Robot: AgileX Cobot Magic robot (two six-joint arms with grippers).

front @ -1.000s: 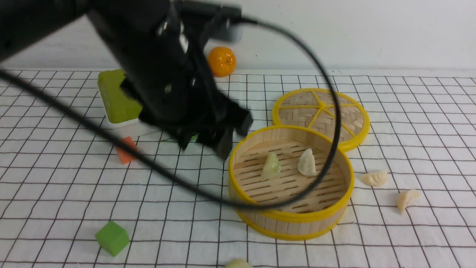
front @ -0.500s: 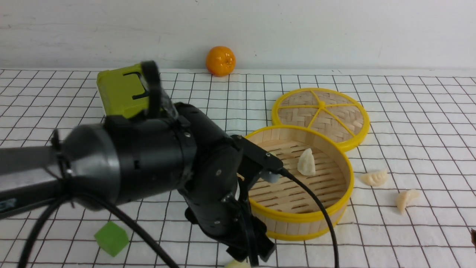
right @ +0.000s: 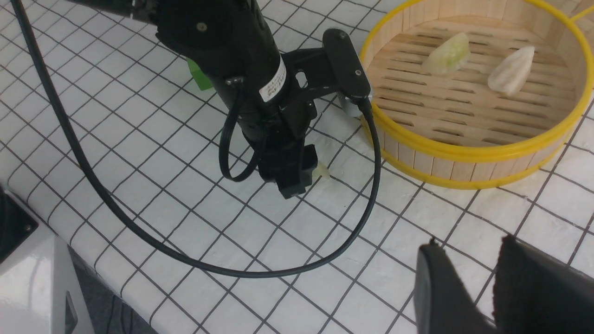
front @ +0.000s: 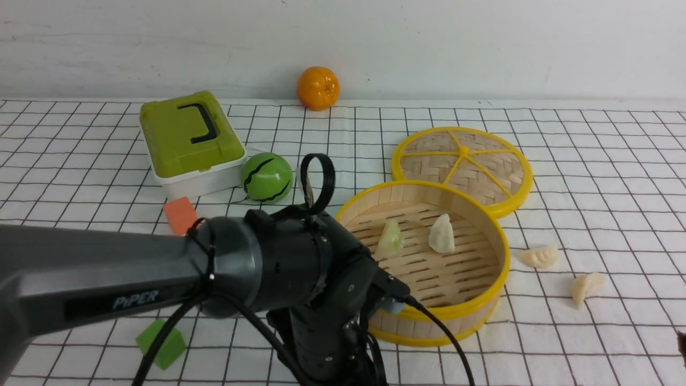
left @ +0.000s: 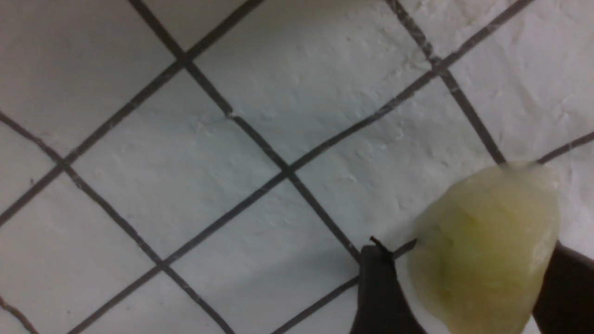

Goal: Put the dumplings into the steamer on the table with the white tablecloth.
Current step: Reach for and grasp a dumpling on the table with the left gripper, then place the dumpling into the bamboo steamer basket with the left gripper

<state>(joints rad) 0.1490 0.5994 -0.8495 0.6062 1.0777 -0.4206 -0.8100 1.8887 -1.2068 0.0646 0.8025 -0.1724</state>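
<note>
The steamer (front: 429, 316) stands right of centre on the white tablecloth (front: 589, 177). It holds two dumplings, a greenish one (front: 389, 239) and a white one (front: 442, 234). Two more dumplings (front: 540, 257) (front: 586, 287) lie on the cloth to its right. My left gripper (left: 466, 253) is down at the table's front edge, open, with its jaws straddling a pale greenish dumpling (left: 482, 250). One finger touches it and a thin gap shows at the other. In the front view my left arm (front: 300, 279) hides that gripper. My right gripper (right: 468, 246) hovers open and empty.
The woven lid (front: 462, 163) lies behind the steamer. A green box (front: 187, 136), a green ball (front: 267, 177) and an orange (front: 318, 88) sit at the back left. An orange cube (front: 180, 214) and a green cube (front: 161, 343) lie on the left. A black cable (right: 278, 264) loops by the front edge.
My left arm has swung from above the steamer's left side down to the front edge. Its jaws have narrowed around the dumpling there. The right gripper has barely moved.
</note>
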